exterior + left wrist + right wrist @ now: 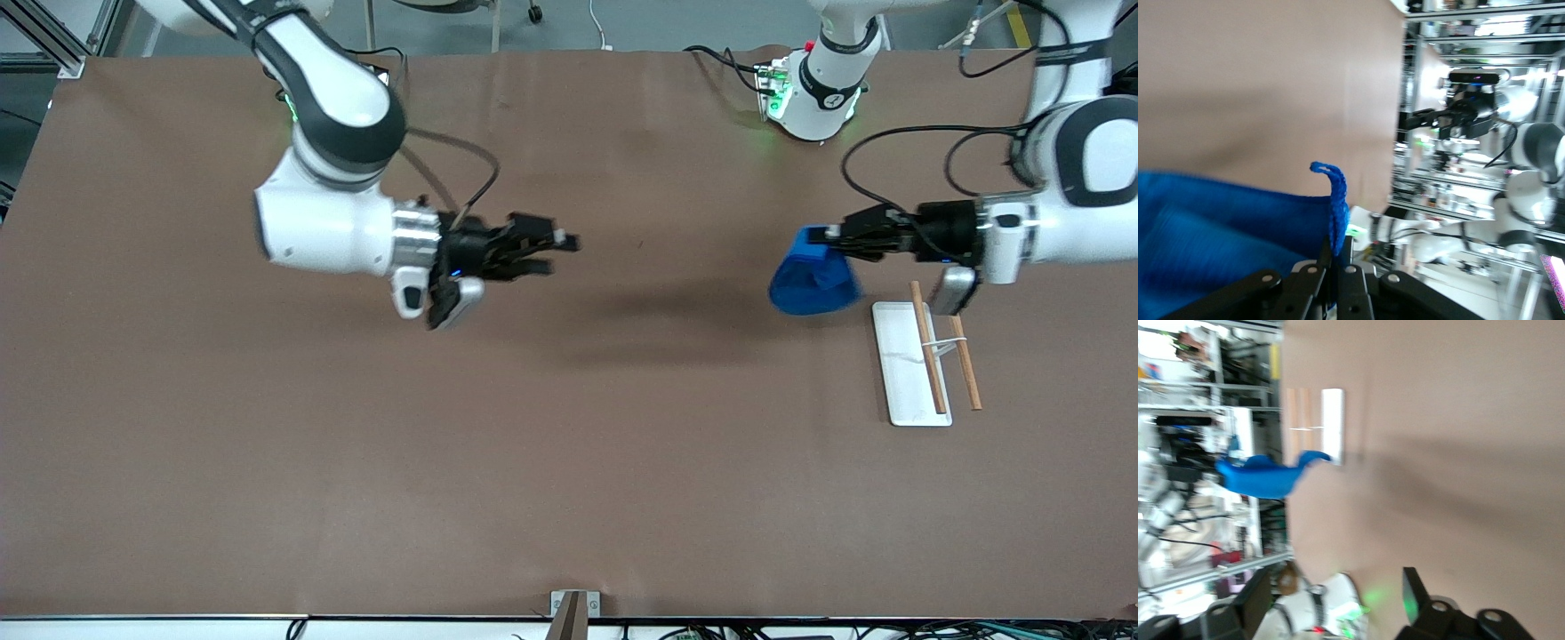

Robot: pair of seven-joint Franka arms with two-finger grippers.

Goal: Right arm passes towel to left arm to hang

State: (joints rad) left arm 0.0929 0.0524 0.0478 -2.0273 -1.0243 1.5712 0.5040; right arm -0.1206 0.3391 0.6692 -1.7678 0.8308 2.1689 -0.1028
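- Royal-blue microfibre towel (pixel 813 283) is hanging bunched from my left hand (pixel 831 238), up in the air over the brown table (pixel 569 427) toward the left arm's end.
- I am seeing the left hand's fingers pinched together on the towel's top edge; in the left wrist view the cloth (pixel 1225 233) is filling the space beside the closed black fingers (pixel 1313 283), with a small blue tail (pixel 1333 193) sticking up from the pinch.
- I am holding the towel just beside the white rectangular base of a hanging rack (pixel 907 364), whose two thin wooden rails (pixel 929 348) are lying along it. The towel is not touching the rack as far as I can tell.
- In the right wrist view the blue towel (pixel 1268 477) is showing beside the same white rack base (pixel 1332 423).
- My right hand (pixel 551 253) is hovering over the middle of the table toward the right arm's end, well apart from the towel.
- Its black fingers are standing apart and holding nothing.
- Both hands are pointing toward each other across the table.
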